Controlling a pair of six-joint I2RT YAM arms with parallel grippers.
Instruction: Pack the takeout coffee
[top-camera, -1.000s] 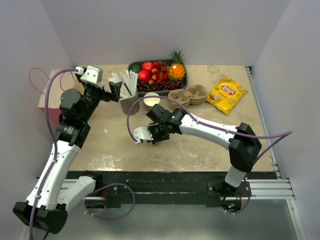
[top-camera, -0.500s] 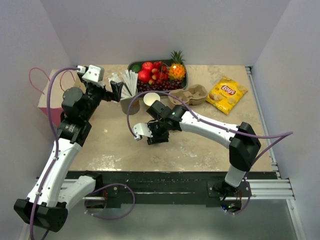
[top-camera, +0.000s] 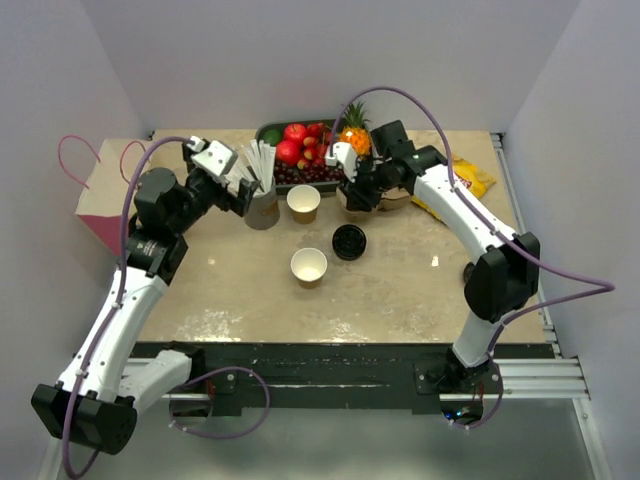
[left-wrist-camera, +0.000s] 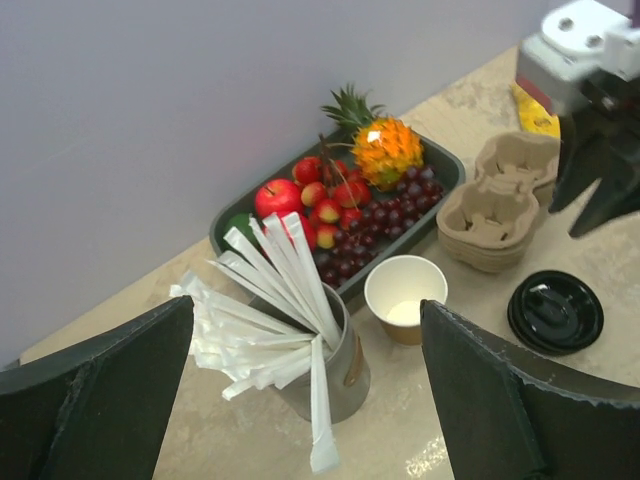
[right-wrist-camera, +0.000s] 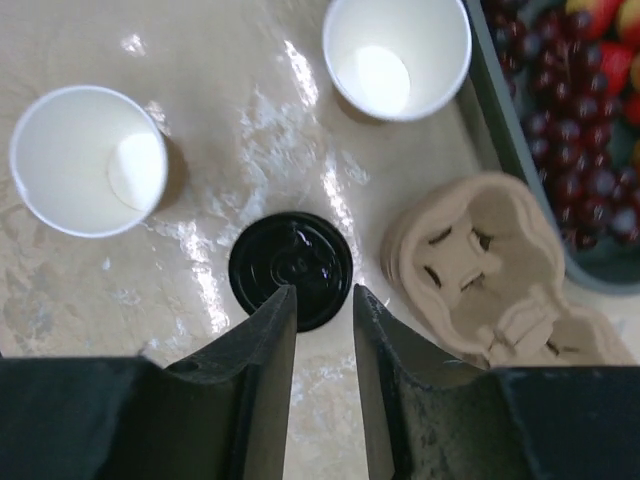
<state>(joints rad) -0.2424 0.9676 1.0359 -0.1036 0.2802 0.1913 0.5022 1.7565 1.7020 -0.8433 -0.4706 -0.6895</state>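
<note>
The packing has barely got going, by my reckoning. There is no finished coffee anywhere on the desk (top-camera: 230, 290), since nothing here wears a lid. What I can see are the parts.

Two small brown paper cups stand upright and open. Each has a rolled rim and a white inside, with a bare white bottom showing, so they look empty to me. The near cup (top-camera: 309, 267) is off to the left of the right end effector (right-wrist-camera: 322, 295), toward the arm bases. The far cup (right-wrist-camera: 397, 55) is also to its left but farther out, just beside the fruit tray (left-wrist-camera: 445, 170).

A stack of two round, glossy black lids (right-wrist-camera: 290, 268) lies flat on the desk below that end effector and shows between its fingers. Those fingers stand a narrow gap apart with nothing in them. Just beyond the lids sits the pulp cup carrier (right-wrist-camera: 470, 270), its pockets unfilled.

The left end effector (left-wrist-camera: 307, 303) is spread wide and empty. It hangs above a tin of wrapped straws (left-wrist-camera: 320, 350), with the far cup a little past that.

I would say nearly everything is left to do. A lid has to go onto a cup, and then the capped cup has to go into the carrier. It might go instead into the pink bag (top-camera: 100, 205) at the desk's left edge, but I can't tell which is meant.
</note>
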